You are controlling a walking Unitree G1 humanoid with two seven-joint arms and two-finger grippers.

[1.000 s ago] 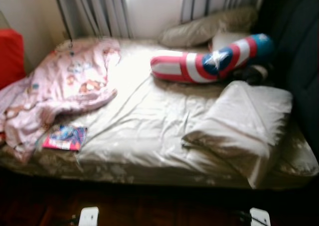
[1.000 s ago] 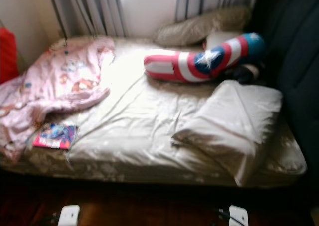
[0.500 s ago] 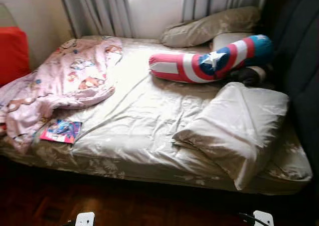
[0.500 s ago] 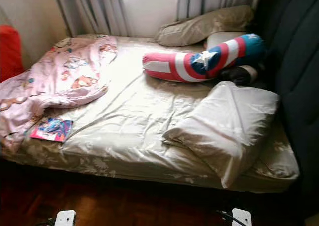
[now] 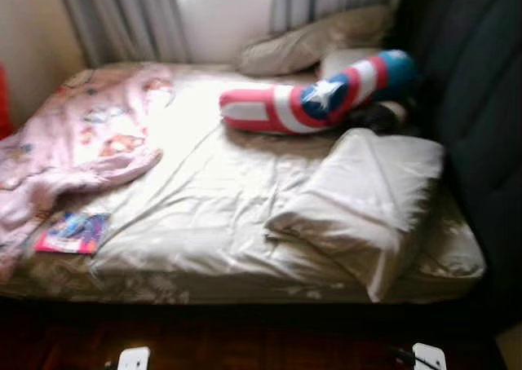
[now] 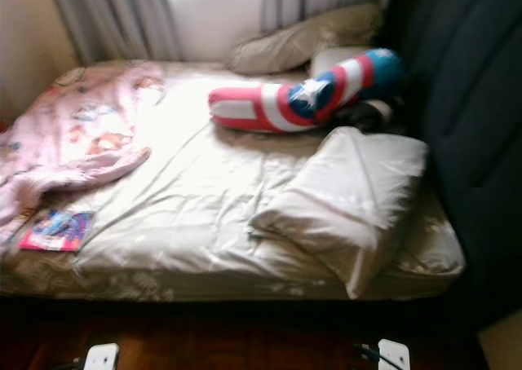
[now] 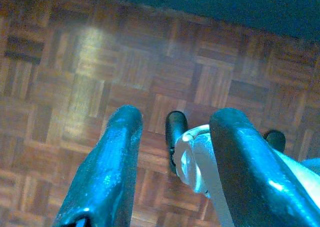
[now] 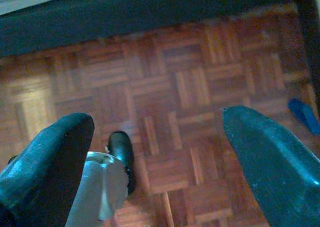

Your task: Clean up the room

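Observation:
A bed (image 5: 204, 215) with a rumpled beige sheet stands in front of me. A pink patterned blanket (image 5: 73, 142) lies bunched on its left side. A small colourful book (image 5: 69, 232) rests near the front left edge, just below the blanket. A red, white and blue star bolster (image 5: 310, 101) lies across the back. A beige pillow (image 5: 367, 199) sits at the right. My left gripper (image 7: 177, 114) hangs open above the parquet floor (image 7: 75, 62). My right gripper (image 8: 157, 119) also hangs low, its fingers wide open and holding nothing.
A beige pillow (image 5: 310, 44) leans below the grey curtains (image 5: 122, 19) at the back. A dark padded panel (image 5: 473, 101) rises along the bed's right side. Dark wooden floor (image 5: 261, 345) runs between me and the bed. A small blue object (image 8: 303, 115) lies on the parquet.
The whole picture has slid to the left and blurred, so the camera has turned right. The red object at the left edge has mostly left the frame. Nothing on the bed has moved.

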